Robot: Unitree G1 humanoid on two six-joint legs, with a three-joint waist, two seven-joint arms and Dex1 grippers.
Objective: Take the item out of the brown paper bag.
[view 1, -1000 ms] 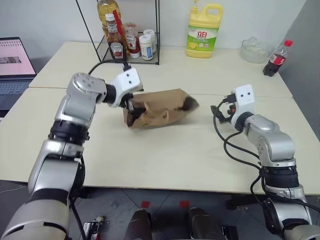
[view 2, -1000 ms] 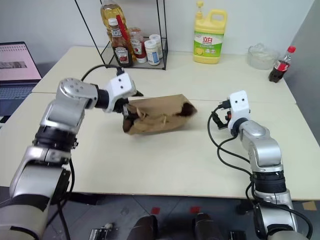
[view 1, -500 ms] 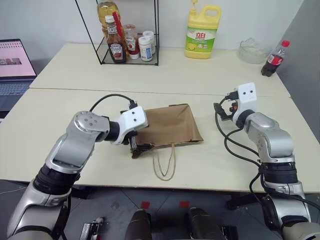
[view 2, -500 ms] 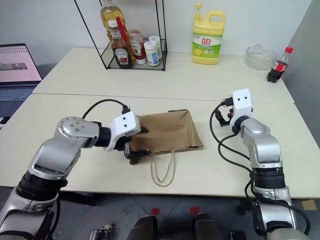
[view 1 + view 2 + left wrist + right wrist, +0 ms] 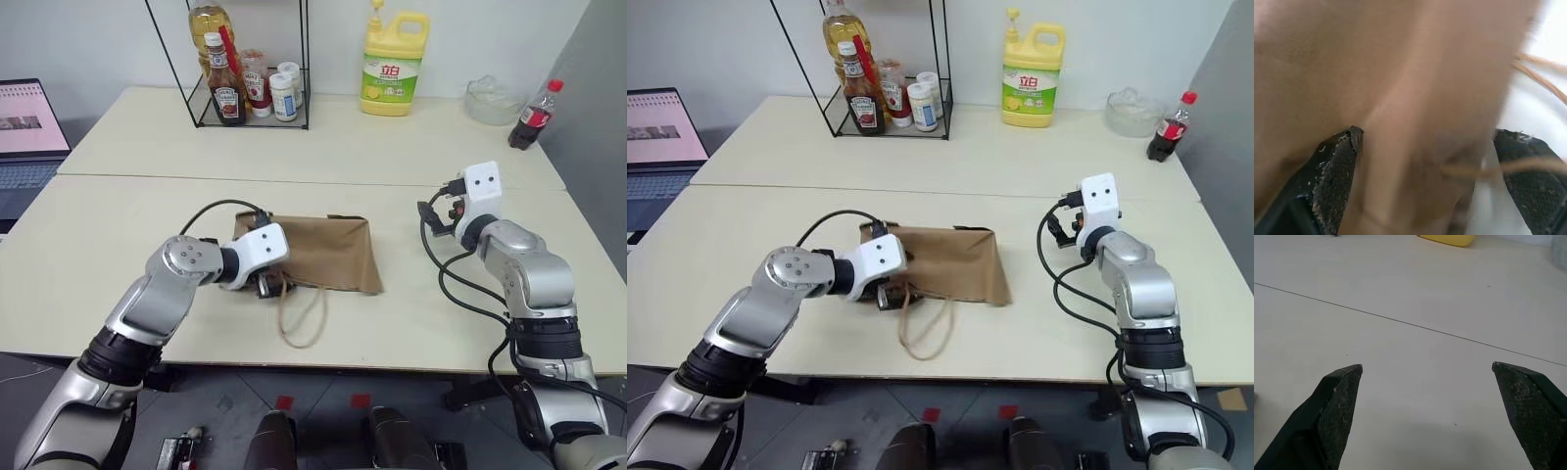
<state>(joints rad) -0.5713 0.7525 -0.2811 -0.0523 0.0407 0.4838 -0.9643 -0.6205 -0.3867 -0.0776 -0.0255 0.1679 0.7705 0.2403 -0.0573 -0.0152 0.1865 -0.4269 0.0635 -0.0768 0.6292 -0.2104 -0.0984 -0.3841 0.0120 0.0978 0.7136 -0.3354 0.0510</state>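
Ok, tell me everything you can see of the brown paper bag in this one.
The plain brown kraft paper bag lies flat and creased on the cream table, near its front edge. Thin tan string handles loop toward that edge. The left pincer, open, is at the bag's left end by the handles. Nothing of any contents shows.

A yellow detergent jug (image 5: 395, 56), cola bottle (image 5: 532, 115), laptop (image 5: 29, 128) and wire rack of condiments (image 5: 247, 73) stand on the table (image 5: 431, 323).

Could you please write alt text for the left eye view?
A creased brown paper bag lies flat on a cream table, its string handles trailing toward the near edge. The left hand is at the bag's end; the right hand hovers open.
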